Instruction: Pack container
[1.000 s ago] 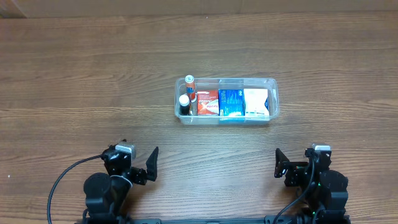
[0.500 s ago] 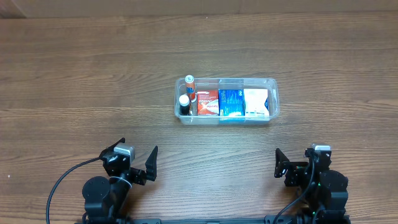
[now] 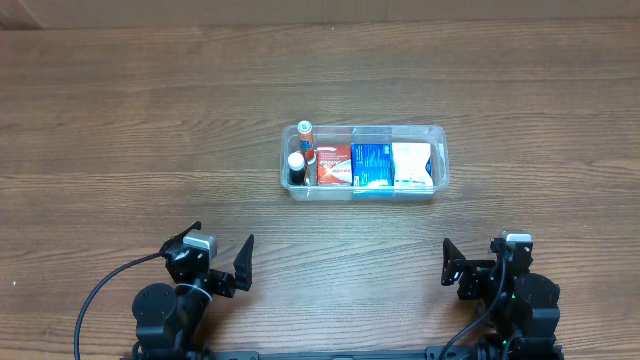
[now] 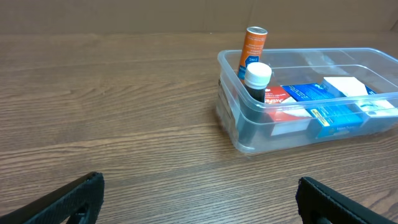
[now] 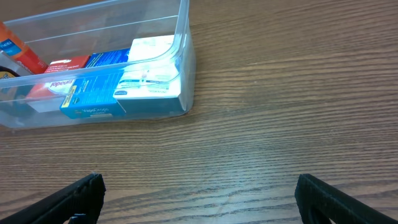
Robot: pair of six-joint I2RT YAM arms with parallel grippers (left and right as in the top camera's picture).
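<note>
The clear plastic container (image 3: 441, 160) stands on the wooden table right of centre. It holds an upright orange tube (image 3: 305, 133), a dark bottle with a white cap (image 3: 296, 164), a red box (image 3: 335, 165), a blue box (image 3: 371, 166) and a white box (image 3: 412, 165). My left gripper (image 3: 222, 256) is open and empty near the front edge, well short of the container (image 4: 249, 134). My right gripper (image 3: 478, 262) is open and empty near the front edge, to the right of the container (image 5: 184, 68). Both wrist views show wide-apart fingers, left (image 4: 199, 186) and right (image 5: 199, 183), over bare wood.
The wooden table (image 3: 140, 130) stretches bare to the left, behind and in front of the container. A pale wall edge (image 3: 300, 10) runs along the table's far side.
My left arm has risen slightly. The right arm and the container's contents have not moved.
</note>
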